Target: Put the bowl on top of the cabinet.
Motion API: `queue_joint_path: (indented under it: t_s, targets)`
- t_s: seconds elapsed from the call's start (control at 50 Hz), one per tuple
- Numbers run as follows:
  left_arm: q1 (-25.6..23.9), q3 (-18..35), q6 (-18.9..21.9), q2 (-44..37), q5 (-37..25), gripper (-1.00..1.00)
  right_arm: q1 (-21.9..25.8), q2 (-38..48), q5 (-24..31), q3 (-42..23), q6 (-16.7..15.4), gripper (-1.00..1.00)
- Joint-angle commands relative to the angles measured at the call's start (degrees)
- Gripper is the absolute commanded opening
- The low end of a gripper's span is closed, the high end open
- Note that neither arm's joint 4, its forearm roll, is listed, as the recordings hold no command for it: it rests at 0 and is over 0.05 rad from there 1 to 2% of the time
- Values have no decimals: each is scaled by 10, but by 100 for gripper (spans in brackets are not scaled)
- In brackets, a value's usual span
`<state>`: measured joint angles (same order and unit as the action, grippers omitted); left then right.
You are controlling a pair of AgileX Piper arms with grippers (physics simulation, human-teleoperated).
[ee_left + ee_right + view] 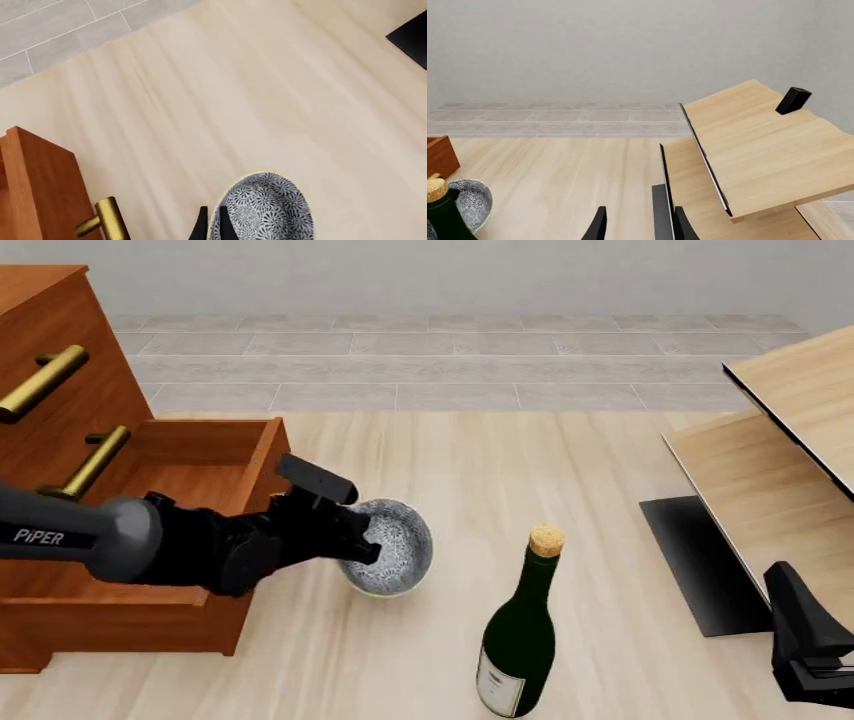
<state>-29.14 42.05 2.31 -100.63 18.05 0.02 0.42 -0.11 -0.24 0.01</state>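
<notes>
Bowl (395, 548) sat tilted, clamped at its rim in my left gripper (358, 540), beside the cabinet (80, 500) (drawer open); my right gripper (639, 225) stood apart, empty.

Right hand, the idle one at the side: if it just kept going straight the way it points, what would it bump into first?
Probably the pale wooden furniture: in the wrist view, the right hand has its black-edged panels just ahead of the fingertips, though depth is hard to judge.
</notes>
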Motion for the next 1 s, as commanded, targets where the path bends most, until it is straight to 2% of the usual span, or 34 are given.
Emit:
queue_joint_path:
  t_s: [0.02, 0.56, 1.0]
  targets:
    - [-2, 4, -2, 68, -32, -100, 0, 0, 0, 0, 0, 100]
    - [-17, 4, -27, 213, -111, -100, 0, 0, 0, 0, 0, 100]
    - [20, 48, -65, 326, -196, -100, 0, 0, 0, 0, 0, 100]
